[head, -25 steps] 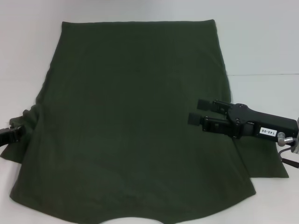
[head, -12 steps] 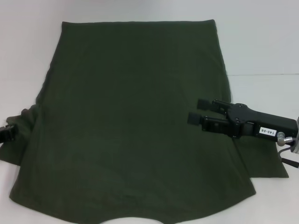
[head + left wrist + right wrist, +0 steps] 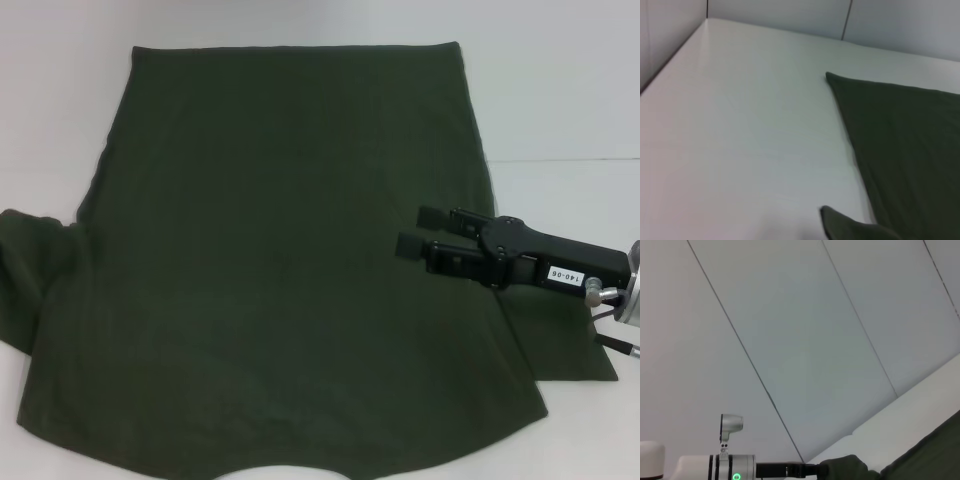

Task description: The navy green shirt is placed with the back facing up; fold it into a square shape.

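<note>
The navy green shirt (image 3: 290, 260) lies spread flat on the white table, plain back up, filling most of the head view. Its left sleeve (image 3: 25, 275) reaches out to that view's left edge. My right gripper (image 3: 420, 230) hovers open over the shirt's right side, its fingers pointing left with nothing between them. The left gripper is outside the head view. In the right wrist view its black end (image 3: 785, 470) meets a lump of green cloth (image 3: 840, 468). The left wrist view shows the shirt's far left corner (image 3: 832, 77) and a sleeve tip (image 3: 850, 228).
White table (image 3: 560, 100) surrounds the shirt on the left, far and right sides. A panelled wall (image 3: 790, 15) rises behind the table's far edge. The shirt's right sleeve (image 3: 575, 350) lies under my right arm.
The left gripper has drawn back leftwards out of the head view, and the left sleeve now lies stretched out to the left. My right gripper shifted slightly up and left.
</note>
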Robot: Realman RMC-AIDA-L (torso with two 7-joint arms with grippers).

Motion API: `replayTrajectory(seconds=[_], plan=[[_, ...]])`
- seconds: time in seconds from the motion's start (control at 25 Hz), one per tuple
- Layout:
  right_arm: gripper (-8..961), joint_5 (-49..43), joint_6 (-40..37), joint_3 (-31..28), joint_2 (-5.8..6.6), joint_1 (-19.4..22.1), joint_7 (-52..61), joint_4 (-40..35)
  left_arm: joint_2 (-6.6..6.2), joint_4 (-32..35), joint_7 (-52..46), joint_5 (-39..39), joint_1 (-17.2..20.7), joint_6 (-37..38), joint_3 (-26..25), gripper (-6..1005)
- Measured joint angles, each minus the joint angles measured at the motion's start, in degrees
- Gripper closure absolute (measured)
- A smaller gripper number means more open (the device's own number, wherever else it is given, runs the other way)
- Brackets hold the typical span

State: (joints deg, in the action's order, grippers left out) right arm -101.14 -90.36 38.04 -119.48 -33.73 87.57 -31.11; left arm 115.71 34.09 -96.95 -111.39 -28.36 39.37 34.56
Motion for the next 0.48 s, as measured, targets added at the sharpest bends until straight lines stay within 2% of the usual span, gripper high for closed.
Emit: replayTrajectory(seconds=[0.12,0.48], plan=[[39,0.38,0.12,-0.05,-0.07,-0.16,0.01,0.0,-0.27,-0.11,0.15,-0.48,-0.88,-1.2,0.0,981],[39,1.21,0.25,-0.06,-0.04,-0.18,0.05,0.19,-0.05,0.34,1.02,-2.71,-3.05,-6.23,0.07,982]])
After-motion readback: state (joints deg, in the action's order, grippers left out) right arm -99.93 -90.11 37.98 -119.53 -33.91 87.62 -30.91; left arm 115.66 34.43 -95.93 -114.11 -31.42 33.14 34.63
